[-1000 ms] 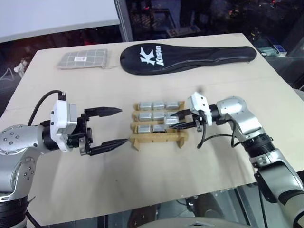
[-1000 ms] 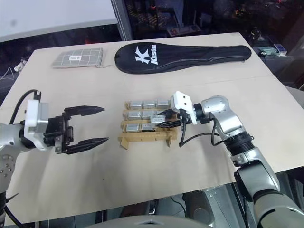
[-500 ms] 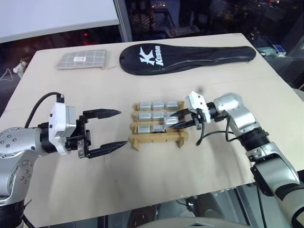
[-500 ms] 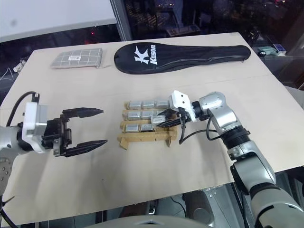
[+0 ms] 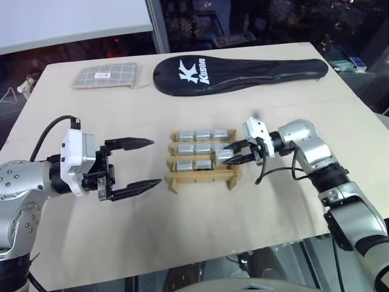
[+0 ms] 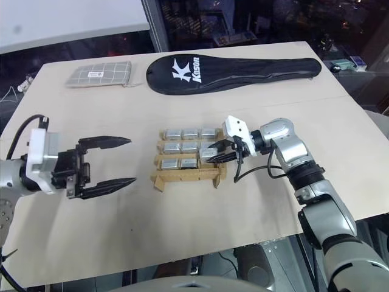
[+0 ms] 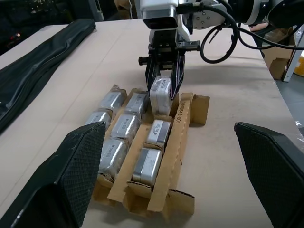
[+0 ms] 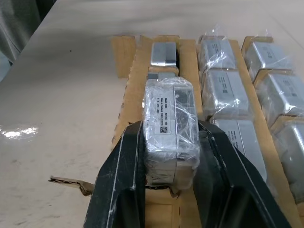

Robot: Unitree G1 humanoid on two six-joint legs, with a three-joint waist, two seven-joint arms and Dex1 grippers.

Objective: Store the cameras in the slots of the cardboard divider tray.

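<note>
pale wooden table against a dark background. right gripper (image 5: 233,155) clamps a small silver-grey, plastic-wrapped boxy camera (image 8: 171,127) over the last empty slot of the third row of the tan cardboard divider tray (image 5: 203,177), which sits mid-table, well clear of every edge. other cameras (image 5: 194,135) fill the rows toward the far edge; the nearest row already holds two. held camera's long axis seems to run along the fingers, across the table toward its left edge. risk: it catches a cardboard strip and tips. left gripper (image 5: 141,163) hovers spread wide, empty, toward the left edge.
</note>
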